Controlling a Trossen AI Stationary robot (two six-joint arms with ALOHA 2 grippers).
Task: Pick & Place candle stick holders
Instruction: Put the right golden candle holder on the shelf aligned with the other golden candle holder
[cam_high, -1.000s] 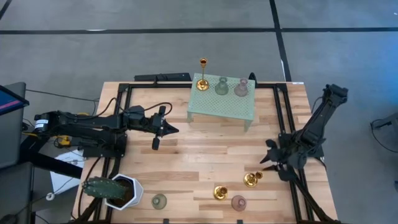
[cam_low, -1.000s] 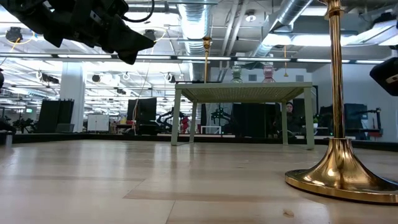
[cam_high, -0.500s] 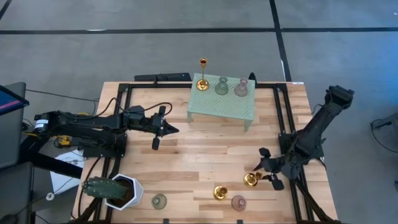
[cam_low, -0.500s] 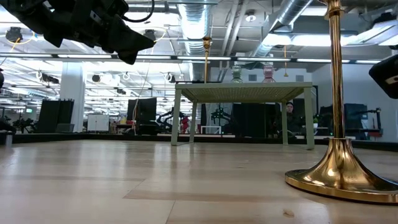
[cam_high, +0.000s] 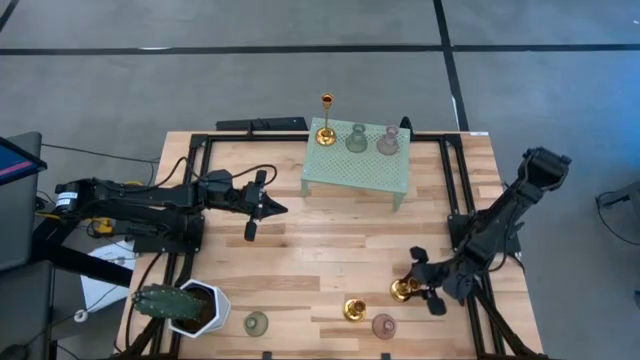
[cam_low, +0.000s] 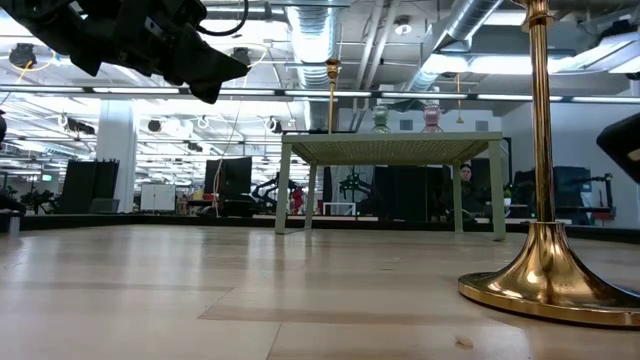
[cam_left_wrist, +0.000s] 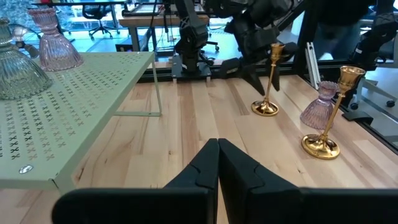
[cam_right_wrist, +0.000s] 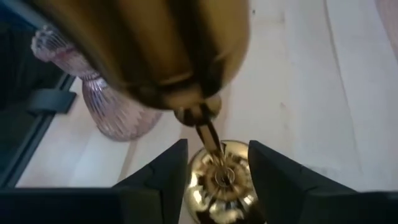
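A tall gold candle stick holder (cam_high: 403, 289) stands on its base on the wooden table, near the right side. My right gripper (cam_high: 419, 281) is open and slants down at it. Its fingers stand on either side of the thin stem (cam_right_wrist: 206, 133) and base without touching them. Nearby on the table stand a second gold holder (cam_high: 353, 309), a pinkish one (cam_high: 383, 325) and a pale green one (cam_high: 256, 323). A tall gold holder (cam_high: 325, 128), a green one (cam_high: 356, 139) and a pink one (cam_high: 388, 142) stand on the mint-green stand (cam_high: 357, 172). My left gripper (cam_high: 279, 209) hovers shut at the table's left.
A white pot with a cactus (cam_high: 180, 305) stands at the near left corner. Black frame rails (cam_high: 455, 215) run along the table's sides. A black bar (cam_high: 262, 124) lies at the far edge. Bare wood (cam_high: 330, 240) lies between the stand and the near holders.
My right gripper has moved down and toward the table's near edge, onto the tall gold holder, until its fingers stand on either side of the stem. The holder has stayed where it was.
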